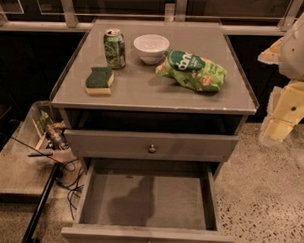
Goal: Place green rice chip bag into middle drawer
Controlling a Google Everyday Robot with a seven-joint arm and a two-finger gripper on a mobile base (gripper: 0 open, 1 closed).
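The green rice chip bag (194, 71) lies crumpled on the right half of the grey cabinet top (143, 90), its dark green oval label facing up. The middle drawer (148, 199) is pulled open below, and its flat grey floor holds nothing. My gripper (278, 127) hangs off the cream-coloured arm at the right edge of the view. It is beside the cabinet, to the right of the bag and higher than it, and it holds nothing that I can see.
A green drink can (114, 48), a white bowl (151, 47) and a green-topped yellow sponge (99, 80) stand on the cabinet top left of the bag. The closed drawer front with a round knob (151, 148) sits above the open drawer. A cluttered tray (41, 139) and cables (69, 186) lie at the left.
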